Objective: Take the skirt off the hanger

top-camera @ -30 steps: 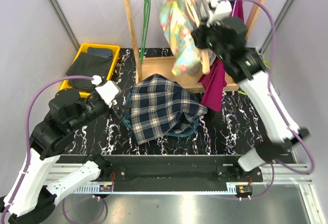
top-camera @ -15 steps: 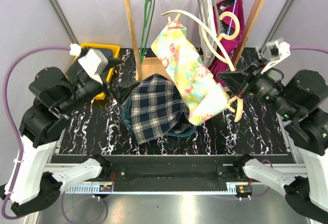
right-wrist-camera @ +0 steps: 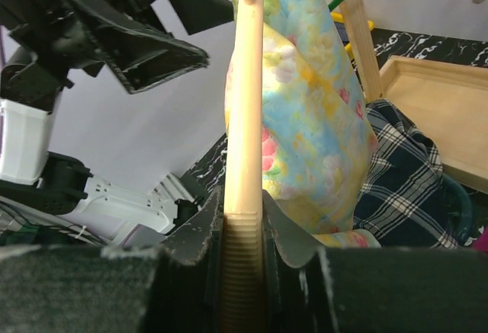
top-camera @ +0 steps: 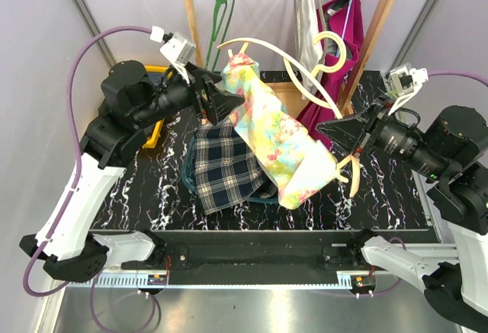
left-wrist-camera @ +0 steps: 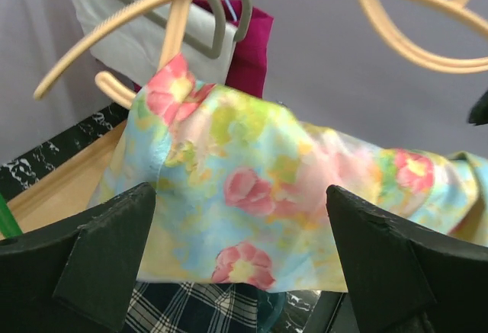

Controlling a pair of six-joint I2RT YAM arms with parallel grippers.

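Pinch the floral skirt [top-camera: 278,131], draped over the wooden hanger [right-wrist-camera: 245,120] aloft above the plaid cloth [top-camera: 225,169], at its bunched top fold with the wide-spread left gripper [left-wrist-camera: 240,219] just beside it, expecting light, soft, probably slippery fabric, with the right gripper [right-wrist-camera: 244,219] clenched on the hanger.

white arms [top-camera: 76,188], black joints [top-camera: 126,93], purple cables [top-camera: 114,32]

The floral skirt [top-camera: 278,139] covers the right side of the plaid cloth [top-camera: 221,173], the wooden hanger [right-wrist-camera: 245,120] vanishes between the right fingers [right-wrist-camera: 191,245], and its curved end runs off the left wrist view's right edge.
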